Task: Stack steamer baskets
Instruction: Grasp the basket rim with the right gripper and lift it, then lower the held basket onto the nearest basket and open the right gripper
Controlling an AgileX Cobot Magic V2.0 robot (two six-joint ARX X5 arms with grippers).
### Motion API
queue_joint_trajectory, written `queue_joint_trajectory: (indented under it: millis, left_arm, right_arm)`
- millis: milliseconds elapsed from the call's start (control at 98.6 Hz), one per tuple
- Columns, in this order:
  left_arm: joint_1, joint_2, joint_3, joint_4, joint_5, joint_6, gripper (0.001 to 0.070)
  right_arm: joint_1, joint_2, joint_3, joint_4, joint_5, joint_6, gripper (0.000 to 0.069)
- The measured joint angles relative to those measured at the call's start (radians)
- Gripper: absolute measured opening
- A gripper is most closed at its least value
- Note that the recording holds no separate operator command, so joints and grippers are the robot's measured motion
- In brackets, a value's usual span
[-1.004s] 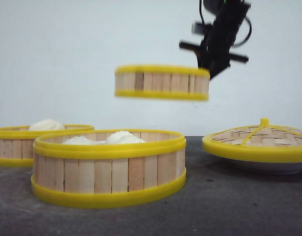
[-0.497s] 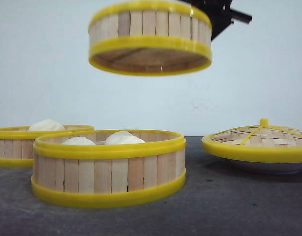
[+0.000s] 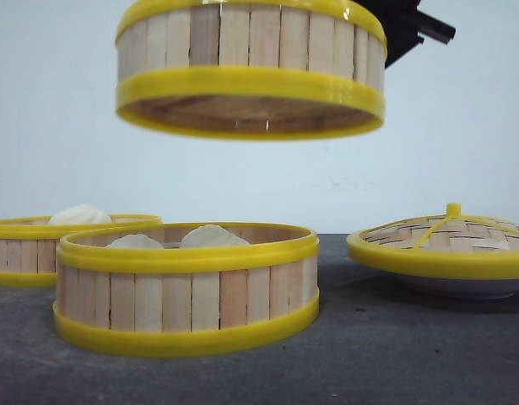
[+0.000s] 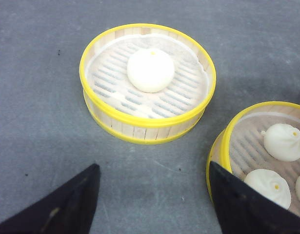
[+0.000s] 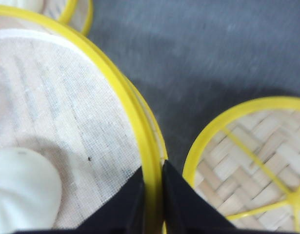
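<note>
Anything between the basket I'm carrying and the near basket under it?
Nothing: the front view shows only open air and the pale wall behind between the lifted basket and the near basket, whose buns sit below its rim.

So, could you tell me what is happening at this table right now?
The right end effector is shut on the rim of a steamer basket, holding it in the air above a second basket with buns. A third basket with one bun sits by the open left end effector. The woven lid rests aside.
</note>
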Motion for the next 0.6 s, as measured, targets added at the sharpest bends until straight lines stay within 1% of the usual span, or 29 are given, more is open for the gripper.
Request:
queue_joint_trajectory:
  millis: [81,436,598]
  left_arm:
    - [0.000,0.000,0.000,0.000,0.000,0.000,0.0428]
    - [0.000,0.000,0.000,0.000,0.000,0.000,0.0428]
    - [0.000,0.000,0.000,0.000,0.000,0.000,0.0428]
  right_arm:
    - [0.013,0.002,-0.023,0.022,0.002,-0.009,0.0027]
    - [0.069,0.031,-0.023,0.146,0.003,-0.039,0.0027]
    - [0.080,0.052,-0.023,0.162,0.005,-0.046,0.0027]
